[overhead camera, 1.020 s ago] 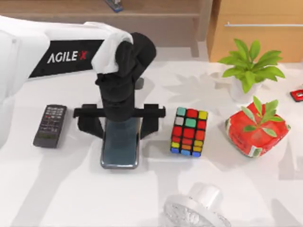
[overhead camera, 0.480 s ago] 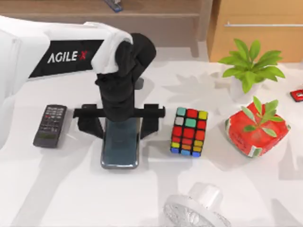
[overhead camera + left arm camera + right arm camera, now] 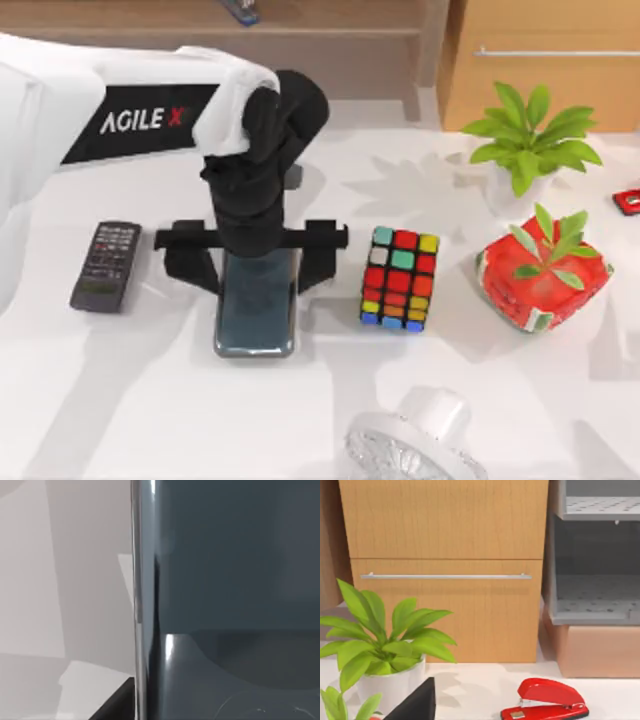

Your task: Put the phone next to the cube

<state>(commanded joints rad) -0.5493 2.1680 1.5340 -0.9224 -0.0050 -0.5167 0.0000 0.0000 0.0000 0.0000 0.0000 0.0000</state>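
The phone (image 3: 256, 318), with a dark glossy screen and a silvery rim, lies flat on the white table just left of the cube (image 3: 400, 278), a narrow gap between them. The cube has a black frame and coloured stickers. My left gripper (image 3: 253, 270) hangs over the phone's far end, open, with one black finger (image 3: 188, 268) on each side of the phone and right at its edges. The left wrist view shows the phone's screen (image 3: 230, 580) and rim from very close. A dark part of my right gripper (image 3: 415, 705) shows in the right wrist view, near a potted plant.
A black remote (image 3: 105, 265) lies left of the phone. A red planter (image 3: 542, 280) with leaves sits right of the cube, a white-potted plant (image 3: 528, 150) behind it. A red stapler (image 3: 545, 700) is at the far right. A white round object (image 3: 415, 440) is at the front edge.
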